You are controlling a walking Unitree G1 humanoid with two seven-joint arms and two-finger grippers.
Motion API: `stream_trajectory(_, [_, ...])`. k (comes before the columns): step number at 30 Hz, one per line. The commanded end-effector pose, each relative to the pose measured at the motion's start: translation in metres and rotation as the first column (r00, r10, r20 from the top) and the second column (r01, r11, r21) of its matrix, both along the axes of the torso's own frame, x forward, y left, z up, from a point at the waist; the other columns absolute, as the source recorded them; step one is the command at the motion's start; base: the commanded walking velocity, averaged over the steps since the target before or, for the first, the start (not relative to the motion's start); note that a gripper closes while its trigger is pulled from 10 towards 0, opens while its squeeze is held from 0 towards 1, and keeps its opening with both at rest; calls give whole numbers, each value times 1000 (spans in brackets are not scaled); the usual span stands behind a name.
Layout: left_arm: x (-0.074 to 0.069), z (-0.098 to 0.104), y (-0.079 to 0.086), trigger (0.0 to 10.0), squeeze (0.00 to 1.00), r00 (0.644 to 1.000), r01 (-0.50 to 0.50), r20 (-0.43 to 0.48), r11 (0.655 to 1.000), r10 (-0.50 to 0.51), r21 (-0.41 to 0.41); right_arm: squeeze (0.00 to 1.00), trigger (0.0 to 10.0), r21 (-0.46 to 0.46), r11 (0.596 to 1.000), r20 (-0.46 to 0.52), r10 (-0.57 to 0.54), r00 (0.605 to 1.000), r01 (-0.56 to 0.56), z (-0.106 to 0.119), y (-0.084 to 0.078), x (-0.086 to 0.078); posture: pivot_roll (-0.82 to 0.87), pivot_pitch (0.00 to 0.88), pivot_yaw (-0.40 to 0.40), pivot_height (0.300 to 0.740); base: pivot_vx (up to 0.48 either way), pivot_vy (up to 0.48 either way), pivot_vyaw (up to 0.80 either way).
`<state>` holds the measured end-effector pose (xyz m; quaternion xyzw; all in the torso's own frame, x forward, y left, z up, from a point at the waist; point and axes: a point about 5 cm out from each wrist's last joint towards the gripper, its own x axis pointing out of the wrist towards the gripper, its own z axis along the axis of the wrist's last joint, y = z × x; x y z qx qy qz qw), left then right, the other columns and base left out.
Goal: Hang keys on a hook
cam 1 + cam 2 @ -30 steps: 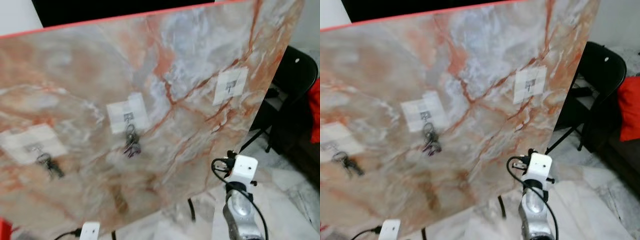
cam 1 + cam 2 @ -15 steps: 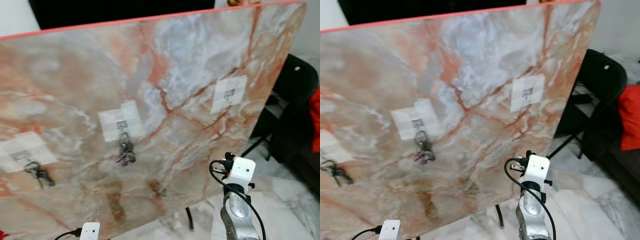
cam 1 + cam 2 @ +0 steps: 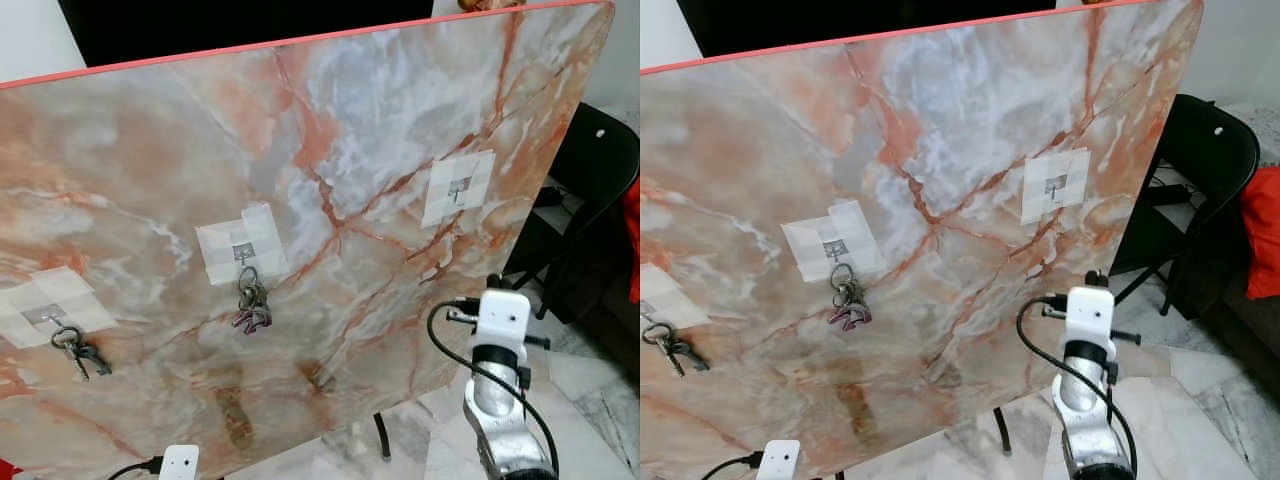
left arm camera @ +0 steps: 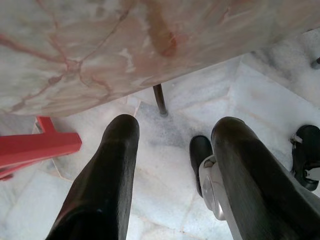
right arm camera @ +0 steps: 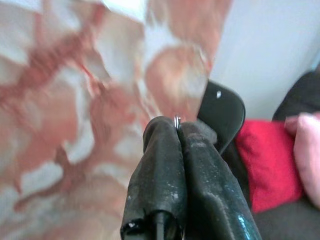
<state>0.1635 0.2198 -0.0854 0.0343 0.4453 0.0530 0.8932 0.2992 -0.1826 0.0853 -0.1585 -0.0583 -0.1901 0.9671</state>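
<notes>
A marble-patterned board [image 3: 330, 130] stands upright with three taped hooks. A bunch of keys [image 3: 78, 352] hangs from the left hook and another bunch [image 3: 252, 305] from the middle hook. The right hook [image 3: 459, 186] is bare. My right arm's wrist [image 3: 500, 325] is raised below and right of that hook. In the right wrist view my right gripper [image 5: 176, 125] is shut, with a small metal key ring [image 5: 177, 120] poking out between its tips. My left gripper [image 4: 175, 135] hangs open over the floor.
A black folding chair [image 3: 595, 180] stands right of the board, with a red cushion [image 3: 1262, 230] beyond it. Under the board are a thin black leg [image 4: 160, 100], a red frame [image 4: 35, 147] and pale marble floor tiles [image 4: 265, 95].
My right wrist has risen and moved to the right, closer to the bare hook. The camera has shifted slightly, and the hanging keys have stayed put.
</notes>
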Motion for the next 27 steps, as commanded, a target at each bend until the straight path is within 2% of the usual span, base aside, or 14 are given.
stream_trajectory(1, [-4, -2, 1, 10000, 0, 1000, 1, -18, 1000, -1, 3, 0, 10000, -55, 997, 35, -42, 998, 44, 12, 0, 3, -10, 8, 31, 740, 0, 0, 0])
stream_trajectory(3, [-4, -2, 0, 10000, 0, 1000, 0, -17, 1000, 0, 2, 0, 10000, -131, 988, 63, -71, 996, 79, 18, -2, 3, -8, 3, 29, 740, 0, 0, 0])
stream_trajectory(8, [-4, -2, 0, 10000, 0, 1000, -2, -16, 1000, 2, 0, 0, 10000, -256, 963, 144, -52, 988, 88, 34, 5, 4, -10, 3, 31, 740, 0, 0, 0])
stream_trajectory(13, [-4, -2, 0, 10000, 0, 1000, -2, -15, 1000, 2, 0, 0, 10000, -333, 939, 188, -22, 982, 85, 45, 11, 8, -10, 3, 31, 740, 0, 0, 0])
stream_trajectory(22, [-3, -1, 0, 10000, 0, 1000, -4, -13, 1000, 4, -1, 0, 10000, -434, 900, 188, 46, 981, 40, 50, 25, 16, -8, 3, 33, 740, 0, 0, 0])
stream_trajectory(27, [-3, -1, 0, 10000, 0, 1000, -5, -12, 1000, 5, -1, 0, 10000, -405, 913, 187, 33, 982, 47, 51, 24, 19, -7, 2, 34, 740, 0, 0, 0])
